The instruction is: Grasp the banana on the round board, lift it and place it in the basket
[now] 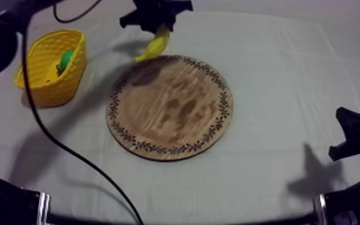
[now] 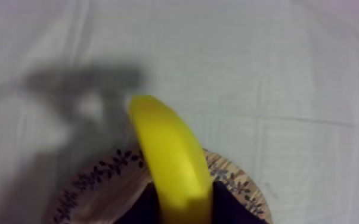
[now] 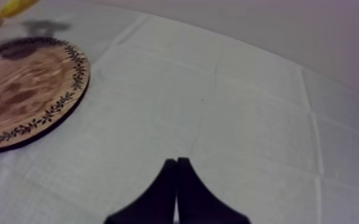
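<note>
Left gripper is clamped on the curved yellow toy banana, holding it in the air just over the far rim of the round wooden board with the patterned edge. So I'd call this the carry step: pick done, drop not yet. Next move needs a swing over to the yellow plastic basket near the board, with something green already inside, then letting go above its opening. Right gripper sits with fingers pressed together, holding nothing.
</note>
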{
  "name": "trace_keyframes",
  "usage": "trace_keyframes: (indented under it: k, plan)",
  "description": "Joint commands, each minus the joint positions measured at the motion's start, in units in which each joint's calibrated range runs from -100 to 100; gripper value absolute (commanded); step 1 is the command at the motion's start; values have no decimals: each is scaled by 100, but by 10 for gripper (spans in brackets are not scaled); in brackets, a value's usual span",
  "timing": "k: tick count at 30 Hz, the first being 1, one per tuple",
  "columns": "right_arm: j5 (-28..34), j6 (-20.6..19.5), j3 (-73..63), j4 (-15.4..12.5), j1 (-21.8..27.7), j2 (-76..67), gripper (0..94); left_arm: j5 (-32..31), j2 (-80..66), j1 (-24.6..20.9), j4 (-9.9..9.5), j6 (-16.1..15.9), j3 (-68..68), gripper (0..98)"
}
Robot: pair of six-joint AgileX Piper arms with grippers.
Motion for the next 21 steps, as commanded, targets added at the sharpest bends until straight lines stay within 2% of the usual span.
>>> trace_keyframes:
  k: [1, 7, 14, 21]
  plan:
    - [-1, 3, -3, 0, 0, 0, 3, -31, -755, -34, 2, -146, 198, 231]
    - [-1, 3, -3, 0, 0, 0, 3, -64, -2054, -195, -38, -519, 880, 246]
    - [-1, -1, -3, 0, 0, 0, 3, -120, -3551, -392, -319, -906, 1995, 283]
    - [-1, -1, -3, 0, 0, 0, 3, -114, -4829, -747, -517, -1283, 2884, 296]
